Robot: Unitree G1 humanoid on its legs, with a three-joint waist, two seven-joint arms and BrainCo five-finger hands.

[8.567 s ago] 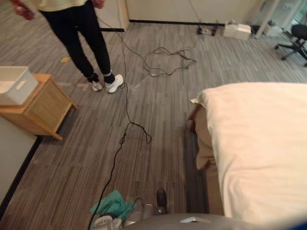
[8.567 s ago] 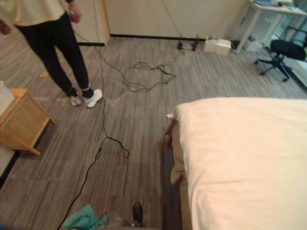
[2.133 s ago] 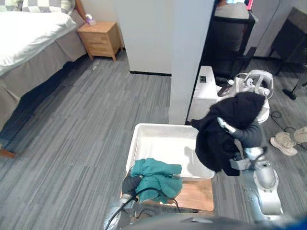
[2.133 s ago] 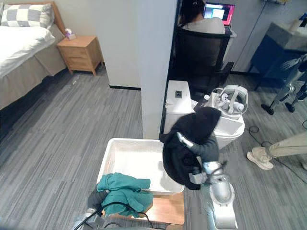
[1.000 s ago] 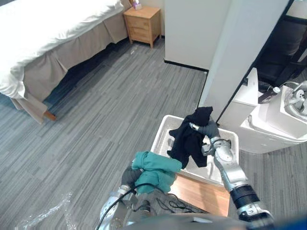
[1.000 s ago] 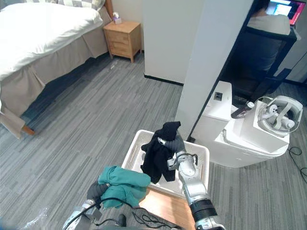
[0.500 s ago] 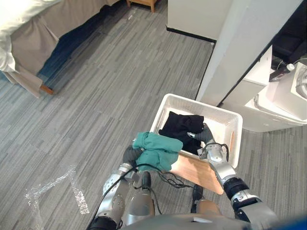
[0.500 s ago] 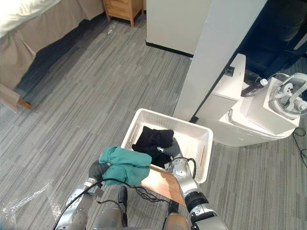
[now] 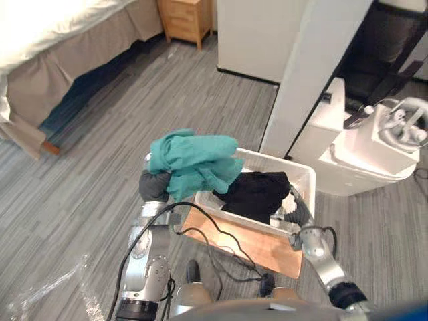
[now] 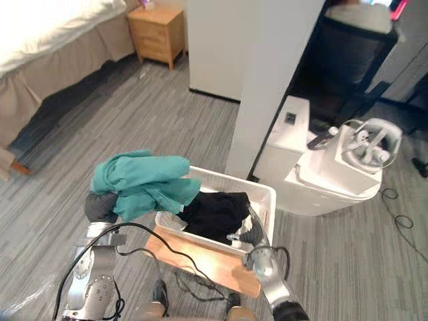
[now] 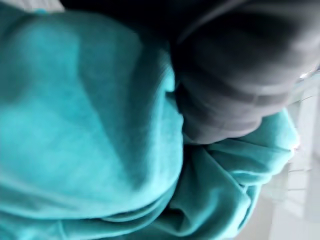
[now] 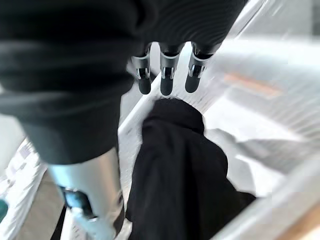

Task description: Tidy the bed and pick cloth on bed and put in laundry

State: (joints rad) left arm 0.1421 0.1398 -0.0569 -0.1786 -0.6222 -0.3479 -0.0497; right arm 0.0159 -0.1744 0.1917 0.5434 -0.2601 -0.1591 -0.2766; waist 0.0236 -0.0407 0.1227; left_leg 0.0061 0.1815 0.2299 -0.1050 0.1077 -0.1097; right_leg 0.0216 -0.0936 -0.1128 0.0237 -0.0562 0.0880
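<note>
The bed (image 9: 53,40) lies far off to the left with a wooden nightstand (image 9: 187,17) beyond it. Nearer, the left hand (image 9: 155,186) is raised on an upright forearm beside the white laundry basket (image 9: 304,175), carrying the bunched teal cloth (image 9: 194,160) up over the basket's left rim. That hand's grip shows below the cloth, and it is closed on it. The basket sits on a low wooden stand (image 9: 267,247), and the black cloth (image 9: 257,194) lies heaped inside it. At the right rim the right hand (image 9: 294,207) reaches in low, its fingers (image 12: 167,80) straight and released just above the black cloth, grasping nothing.
</note>
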